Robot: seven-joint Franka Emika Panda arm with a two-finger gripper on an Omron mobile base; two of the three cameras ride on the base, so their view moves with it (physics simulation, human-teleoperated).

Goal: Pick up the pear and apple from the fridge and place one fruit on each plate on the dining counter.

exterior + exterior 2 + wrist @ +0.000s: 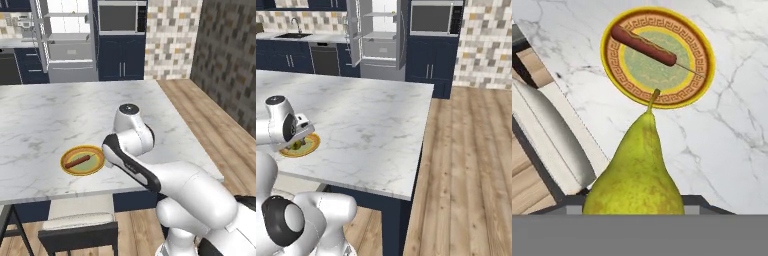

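I have the yellow-green pear (636,167) gripped tight in my closed gripper (634,212). It hangs near the yellow-rimmed round plate (704,75) on the white marble dining counter (732,135).

Light: even and bright, source not showing.
Shadows: faint ones lying under the plate (658,56).
Sharpness: base views looking soft; pear (635,172) showing crisp.

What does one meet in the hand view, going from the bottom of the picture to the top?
Pear held in the gripper, its stem pointing up → plate on the dining counter → the red stick-like thing lying across the plate.
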